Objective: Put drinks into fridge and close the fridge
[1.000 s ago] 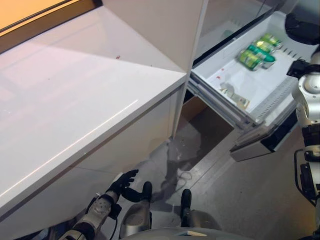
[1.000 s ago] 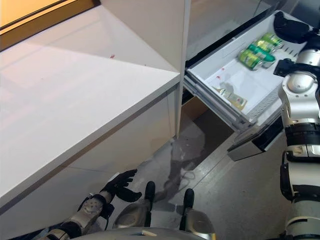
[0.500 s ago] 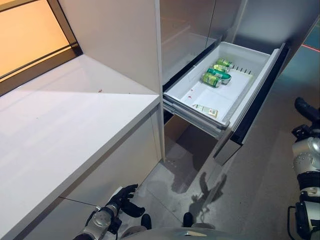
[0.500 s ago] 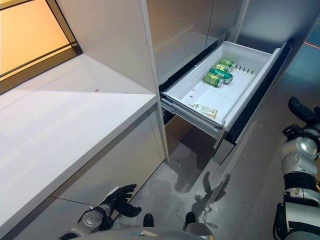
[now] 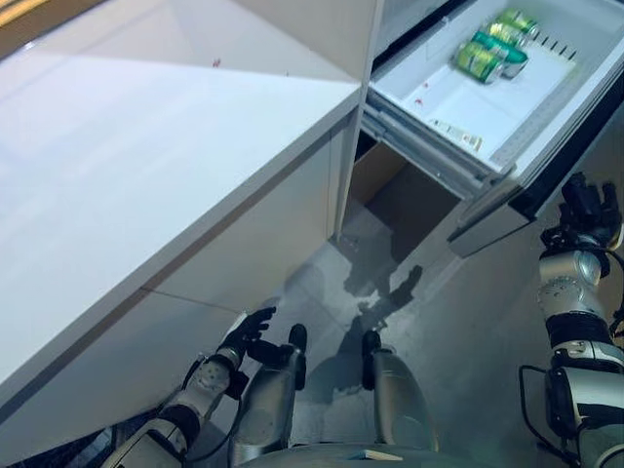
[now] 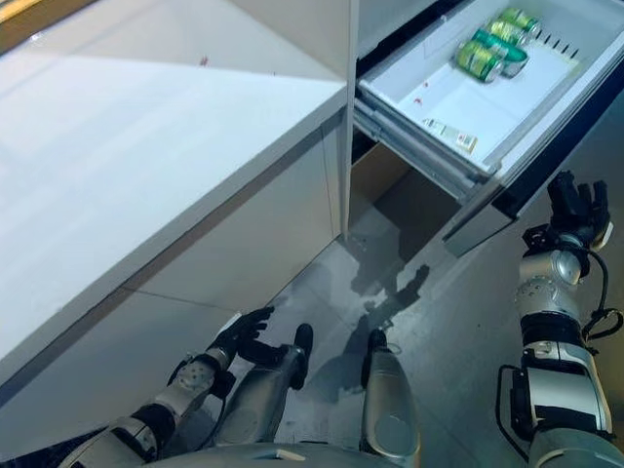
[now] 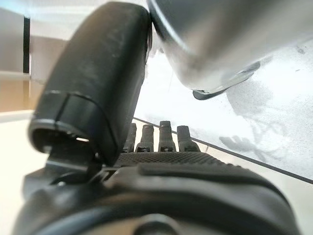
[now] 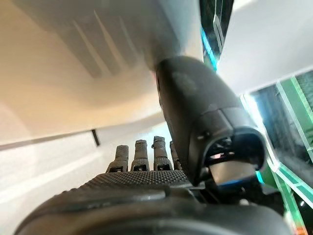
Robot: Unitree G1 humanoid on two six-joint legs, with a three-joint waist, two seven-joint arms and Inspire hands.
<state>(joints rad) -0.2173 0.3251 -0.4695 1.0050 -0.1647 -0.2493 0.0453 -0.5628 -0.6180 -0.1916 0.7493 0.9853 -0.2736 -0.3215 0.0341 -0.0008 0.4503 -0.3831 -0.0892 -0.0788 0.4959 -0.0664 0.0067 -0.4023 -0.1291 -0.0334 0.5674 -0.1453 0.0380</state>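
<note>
Your right hand (image 6: 575,210), fingers spread and empty, hovers just beside the open fridge drawer (image 5: 546,146), green cans (image 5: 492,49) already inside. Closing remains: push the drawer front. Left hand (image 5: 244,336) relaxed low.

Obstructed and indeterminate items at the open fridge drawer

The fridge drawer (image 5: 507,117) is cut by the upper and right picture edges, so its far corner and full front panel cannot be inspected. The green cans (image 5: 492,47) lie partly against the top edge; their exact number cannot be confirmed, and their labels are too small to read. A small flat item (image 6: 450,135) near the drawer's front wall is too small to identify. The cavity beneath the drawer (image 5: 395,190) lies in shadow, contents undetermined. The white counter (image 5: 146,146) runs off the left and top edges.
</note>
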